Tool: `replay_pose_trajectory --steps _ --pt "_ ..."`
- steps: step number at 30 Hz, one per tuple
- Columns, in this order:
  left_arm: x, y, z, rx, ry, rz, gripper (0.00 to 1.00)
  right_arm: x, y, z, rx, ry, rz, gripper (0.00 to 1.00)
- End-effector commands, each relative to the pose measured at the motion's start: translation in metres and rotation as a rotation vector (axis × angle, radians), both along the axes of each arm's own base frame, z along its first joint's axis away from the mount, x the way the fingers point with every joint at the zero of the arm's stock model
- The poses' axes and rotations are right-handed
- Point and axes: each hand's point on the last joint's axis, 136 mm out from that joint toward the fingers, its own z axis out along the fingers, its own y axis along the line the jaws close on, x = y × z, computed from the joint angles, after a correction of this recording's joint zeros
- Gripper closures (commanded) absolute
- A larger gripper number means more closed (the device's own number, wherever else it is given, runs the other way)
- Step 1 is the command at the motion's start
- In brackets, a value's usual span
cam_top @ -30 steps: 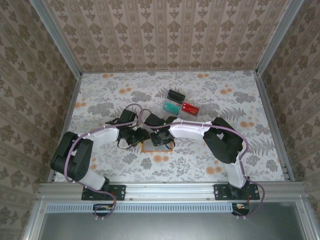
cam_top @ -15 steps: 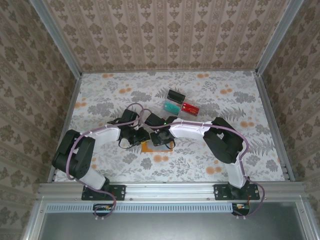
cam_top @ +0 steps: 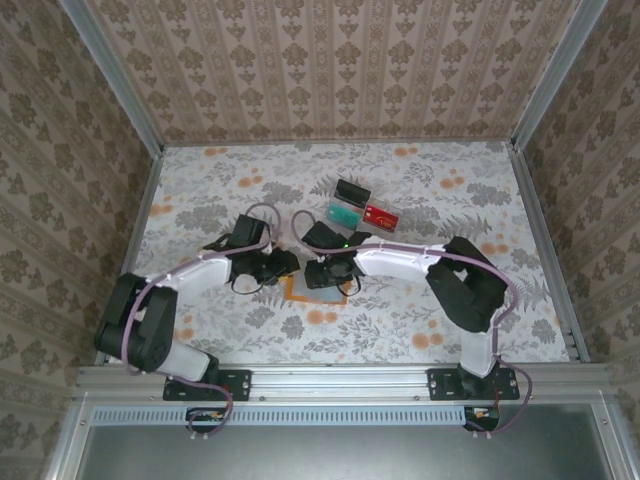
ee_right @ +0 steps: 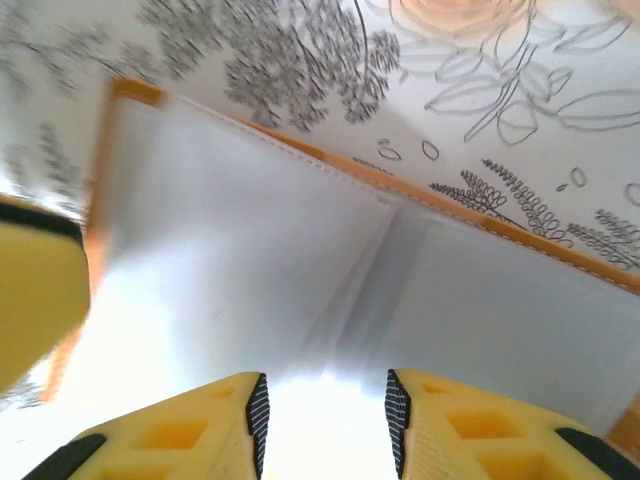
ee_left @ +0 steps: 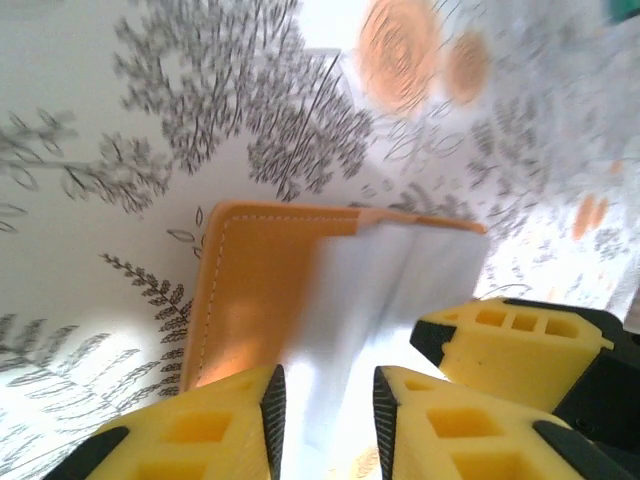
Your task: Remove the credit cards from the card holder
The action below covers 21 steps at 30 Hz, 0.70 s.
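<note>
The card holder (ee_left: 250,300) lies spread open on the bench (cam_top: 230,180), between my two pincers. The left pincer (ee_left: 325,410) stands part open with a leaf of the clear pockets (ee_right: 250,250) running up between its jaws. I cannot tell whether it nips that leaf. The right pincer (ee_right: 325,420) hovers low over the pockets, jaws apart and holding nothing.

The black card (cam_top: 352,191), the teal card (cam_top: 343,213) and the red card (cam_top: 381,215) sit in a small clear stand on the bench beyond the holder, close together and apart from it. The pockets look pale and empty to me, so I judge the cards to be all out.

I expect the holder to be light and limp, and its plastic slick, so a grip on a pocket may slide. The stitched orange edge looks the firmer place to pinch. The cards should be stiff but thin, so they are best taken by an edge.
</note>
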Motion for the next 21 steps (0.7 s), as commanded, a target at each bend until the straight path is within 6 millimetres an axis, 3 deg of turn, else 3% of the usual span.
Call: replay_pose_trajectory --steps 1,4,7,10,13,16,19,21 --pt "0.001 0.016 0.021 0.0 -0.026 0.018 0.63 0.016 0.009 0.069 0.179 -0.118 -0.024 0.56" --pt "0.006 0.036 0.033 0.039 -0.057 0.063 0.56 0.024 -0.004 0.102 0.212 -0.201 -0.058 0.52" --pt "0.016 0.06 0.045 0.103 -0.107 0.115 0.48 0.034 -0.032 0.129 0.2 -0.299 -0.116 0.47" --pt "0.027 0.088 0.059 0.207 -0.168 0.161 0.39 0.046 -0.071 0.159 0.14 -0.437 -0.181 0.4" --pt "0.04 0.116 0.075 0.332 -0.249 0.191 0.2 0.055 -0.114 0.19 0.08 -0.562 -0.236 0.32" --pt "0.052 0.144 0.092 0.47 -0.334 0.214 0.11 0.062 -0.16 0.208 0.011 -0.643 -0.305 0.27" --pt "0.063 0.176 0.105 0.645 -0.433 0.269 0.04 0.065 -0.209 0.224 -0.136 -0.768 -0.387 0.01" --pt "0.07 0.199 0.107 0.759 -0.491 0.332 0.01 0.067 -0.242 0.231 -0.228 -0.839 -0.468 0.0"
